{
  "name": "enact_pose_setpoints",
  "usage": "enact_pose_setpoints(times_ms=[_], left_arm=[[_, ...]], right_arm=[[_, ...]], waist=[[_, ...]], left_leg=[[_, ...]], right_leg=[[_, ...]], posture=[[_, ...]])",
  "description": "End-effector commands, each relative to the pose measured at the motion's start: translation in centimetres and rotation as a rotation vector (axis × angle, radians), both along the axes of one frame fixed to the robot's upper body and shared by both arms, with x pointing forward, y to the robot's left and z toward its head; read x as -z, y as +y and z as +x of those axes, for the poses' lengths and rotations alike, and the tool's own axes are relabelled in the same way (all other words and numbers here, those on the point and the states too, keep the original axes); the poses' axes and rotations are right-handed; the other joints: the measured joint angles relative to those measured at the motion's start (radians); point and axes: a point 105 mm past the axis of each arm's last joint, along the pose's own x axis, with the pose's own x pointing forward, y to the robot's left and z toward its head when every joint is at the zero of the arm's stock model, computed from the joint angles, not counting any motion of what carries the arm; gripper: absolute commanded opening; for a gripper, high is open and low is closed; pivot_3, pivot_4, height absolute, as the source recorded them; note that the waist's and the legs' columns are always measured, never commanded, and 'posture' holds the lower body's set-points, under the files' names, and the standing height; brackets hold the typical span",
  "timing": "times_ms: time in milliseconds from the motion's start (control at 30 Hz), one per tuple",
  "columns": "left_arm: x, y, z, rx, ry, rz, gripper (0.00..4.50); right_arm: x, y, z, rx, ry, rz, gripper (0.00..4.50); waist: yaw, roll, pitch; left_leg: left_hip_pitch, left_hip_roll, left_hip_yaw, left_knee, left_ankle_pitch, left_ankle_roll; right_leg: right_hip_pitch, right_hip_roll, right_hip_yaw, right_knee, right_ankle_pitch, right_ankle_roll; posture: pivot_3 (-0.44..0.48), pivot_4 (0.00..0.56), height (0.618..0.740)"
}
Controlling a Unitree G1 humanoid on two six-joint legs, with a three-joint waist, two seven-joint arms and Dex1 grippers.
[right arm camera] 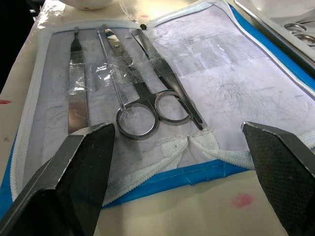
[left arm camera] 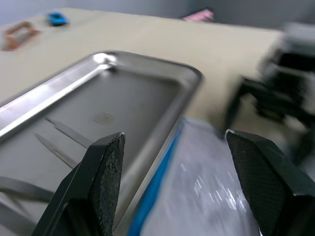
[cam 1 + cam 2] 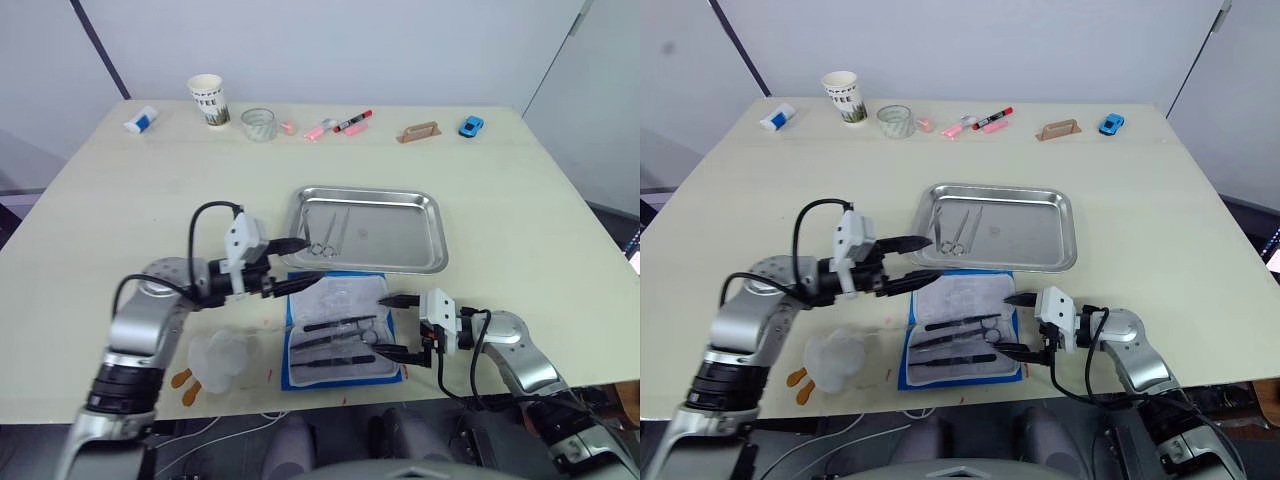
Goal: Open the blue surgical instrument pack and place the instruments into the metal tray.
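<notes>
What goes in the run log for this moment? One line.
pack: open, instruments inside | tray: holds scissors | left gripper: open | right gripper: open

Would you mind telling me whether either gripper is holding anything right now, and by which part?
Nothing is held. The left gripper is open over the pack near the tray; the right gripper is open beside the pack's edge.
</notes>
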Motion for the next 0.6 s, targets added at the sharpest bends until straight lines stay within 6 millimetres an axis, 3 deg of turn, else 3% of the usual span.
enact_pose_setpoints(times_ms=[33, 267, 600], left_arm=[[-0.5, 1.5, -1.5, 0.158, -0.043, 0.049, 3.46], [0.8, 3.3, -2.8, 0.3, -0.022, 0.175, 3.46], [2.8, -1.0, -3.3, 0.25, -0.038, 0.134, 3.46]], right_arm=[[8.4, -1.4, -4.6, 0.005, 0.33, -0.225, 4.5], [8.4, -1.5, -4.6, 0.005, 0.331, -0.225, 4.5], [8.4, -1.4, -4.6, 0.012, 0.332, -0.225, 4.5]], waist=[[0.0, 0.0, 0.0], [0.001, 0.0, 0.0], [0.002, 0.0, 0.0]], left_leg=[[0.0, 0.002, 0.0, 0.0, 0.0, 0.0], [-0.001, 0.003, 0.005, -0.003, 0.0, 0.0], [0.0, 0.006, 0.006, -0.006, 0.0, 0.0]], right_leg=[[0.0, -0.001, 0.0, 0.0, 0.0, 0.0], [-0.001, -0.01, -0.003, -0.001, 0.0, -0.001], [-0.002, -0.015, -0.009, -0.002, 0.0, -0.001]], posture=[[0.0, 0.15, 0.74], [0.0, 0.15, 0.74], [0.0, 0.15, 0.74]])
